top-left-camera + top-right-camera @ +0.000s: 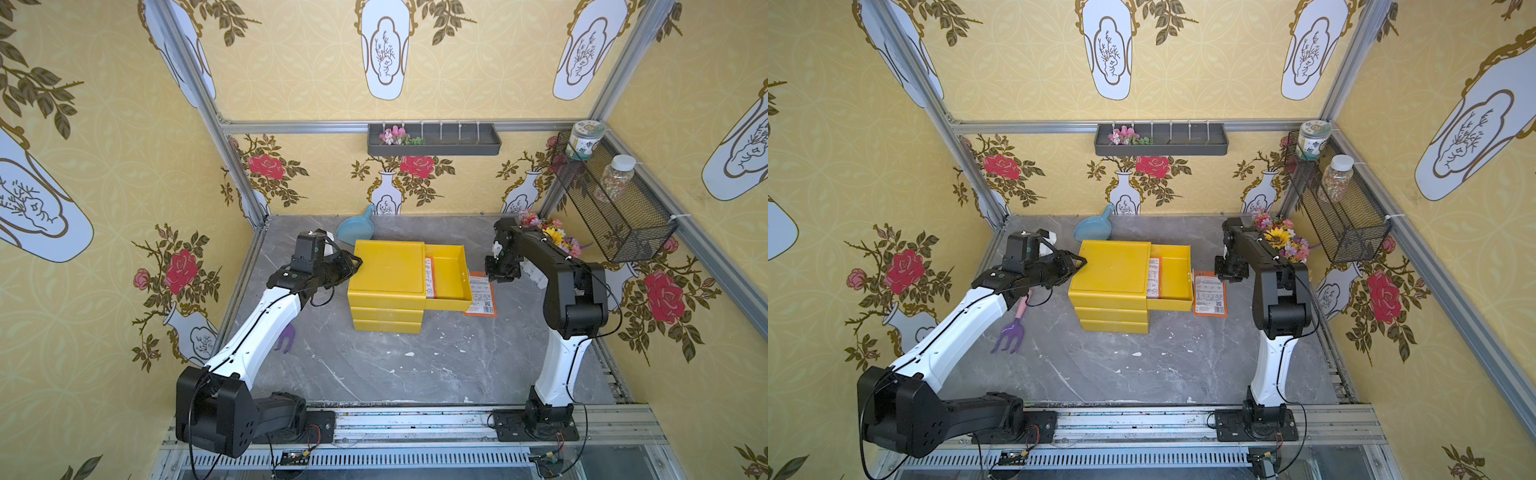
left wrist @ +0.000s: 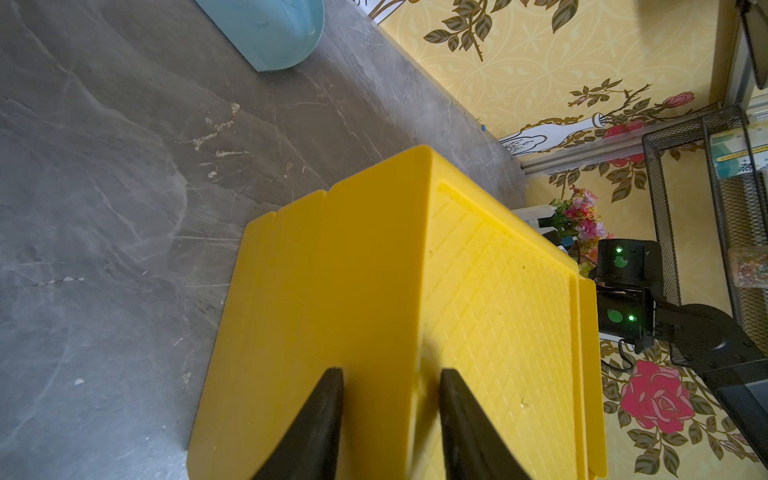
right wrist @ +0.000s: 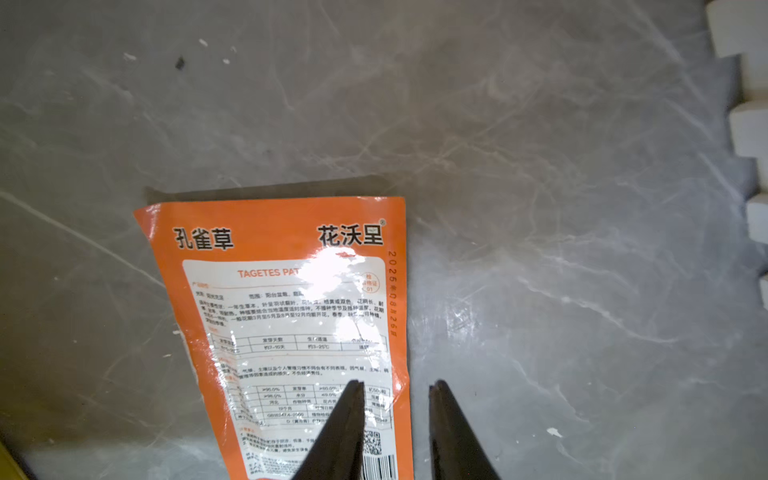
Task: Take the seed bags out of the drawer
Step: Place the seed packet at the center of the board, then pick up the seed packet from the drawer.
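Two slim black fingers [image 3: 345, 424] of the right gripper [image 3: 397, 384] hang spread apart with nothing between them, tips just above one long edge of an orange-edged, glossy, flat seed bag [image 3: 282, 316]. That gap tells the story: this packet is out of the drawer and free of any grip, lying text-panel up on the grey marbled tabletop [image 1: 395, 361]. Widen out to a top view and the seed bag [image 1: 482, 297] sits just beside the front wall of the pulled-out yellow plastic drawer [image 1: 446, 304], near enough that setting it down costs little travel and clear of the drawer opening for the next reach. Over on the other side, the left gripper [image 2: 390, 372] has its fingers [image 2: 320, 415] parted too, straddling the top edge of the yellow plastic three-tier drawer cabinet [image 2: 332, 291], one over the side face, one over the gridded top. Whether they actually press the plastic I cannot tell, but the pose reads as a brace, there to stop the light cabinet sliding while the far arm works the drawer. And the job is not finished: a second seed bag [image 1: 430, 276], white panel and orange border, lies along the drawer's inner end, tucked against the cabinet mouth. Whether more lie under it is hidden. My read is that the right arm reaches into the drawer next, and that tight spot by the cabinet lip looks like the awkward part of the pick.
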Robot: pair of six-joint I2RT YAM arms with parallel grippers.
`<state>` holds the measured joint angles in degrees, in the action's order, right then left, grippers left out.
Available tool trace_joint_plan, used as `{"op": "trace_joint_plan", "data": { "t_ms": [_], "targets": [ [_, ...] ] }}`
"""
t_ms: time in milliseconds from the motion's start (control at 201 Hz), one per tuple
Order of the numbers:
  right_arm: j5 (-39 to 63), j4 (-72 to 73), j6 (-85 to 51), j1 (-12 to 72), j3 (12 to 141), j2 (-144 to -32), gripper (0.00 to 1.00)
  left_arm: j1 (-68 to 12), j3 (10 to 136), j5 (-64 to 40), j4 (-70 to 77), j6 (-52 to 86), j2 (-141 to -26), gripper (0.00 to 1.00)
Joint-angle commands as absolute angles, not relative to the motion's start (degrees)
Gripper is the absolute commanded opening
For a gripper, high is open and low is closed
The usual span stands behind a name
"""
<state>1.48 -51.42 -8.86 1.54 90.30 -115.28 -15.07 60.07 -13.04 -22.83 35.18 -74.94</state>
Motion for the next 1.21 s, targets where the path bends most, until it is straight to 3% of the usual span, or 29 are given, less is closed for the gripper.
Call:
{"op": "trace_joint_plan", "data": {
  "t_ms": [0, 130, 588, 1002, 1201],
  "targets": [
    [0.4, -53.0, -9.4, 1.7, 91.8, -113.3, 0.35, -15.2, 59.1, -9.6, -35.8, 35.1, -76.2, 0.42],
    [1.1, -55.0, -10.8, 2.0, 94.6, -110.6, 0.42, -15.2, 59.4, -9.4, -35.8, 35.2, -76.4, 0.43],
    [12.0, -61.0, -17.5, 8.3, 109.2, -102.3, 0.51, -15.2, 59.6, -8.7, -35.2, 35.4, -76.5, 0.44],
    [19.0, -58.7, -26.1, 18.3, 106.8, -99.1, 0.50, -15.2, 59.9, -8.7, -35.0, 35.3, -76.6, 0.44],
    [18.8, -56.8, -29.3, 22.1, 103.6, -98.1, 0.43, -15.2, 59.6, -8.7, -35.1, 35.3, -76.1, 0.44]
  ]
}}
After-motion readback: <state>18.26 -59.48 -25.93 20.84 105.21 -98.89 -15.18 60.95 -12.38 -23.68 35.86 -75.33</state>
